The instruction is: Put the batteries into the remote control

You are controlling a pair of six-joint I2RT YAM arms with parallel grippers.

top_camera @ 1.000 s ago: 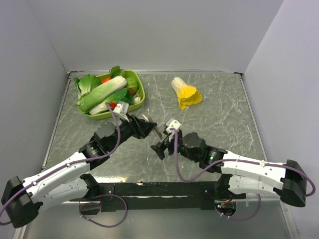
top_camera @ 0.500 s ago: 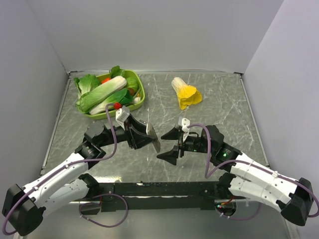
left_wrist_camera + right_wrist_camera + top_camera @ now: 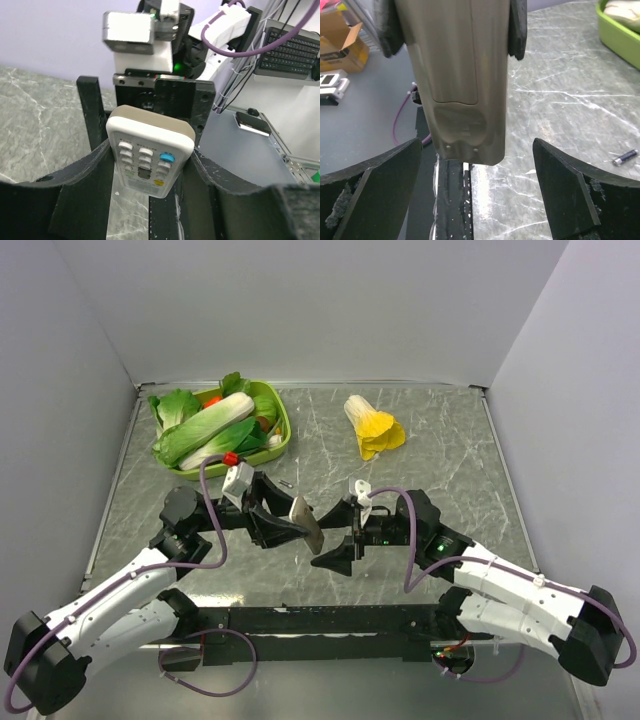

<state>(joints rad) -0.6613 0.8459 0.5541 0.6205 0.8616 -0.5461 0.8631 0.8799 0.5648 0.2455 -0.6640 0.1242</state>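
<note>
Remote control [image 3: 148,150] sits clamped by its long edges in the left pincer [image 3: 285,523], lifted off the counter [image 3: 450,470] on the near side of the green bowl [image 3: 283,420]. Right pincer [image 3: 338,535] gapes wide and empty, farther from the bowl, facing the remote's grey back. One battery [image 3: 625,158] lies on the counter close to the bowl's near corner.

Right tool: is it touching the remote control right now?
Apart. In the right wrist view the right tool is open, its fingers flanking the remote control with background visible on both sides; only the left tool grips it.
</note>
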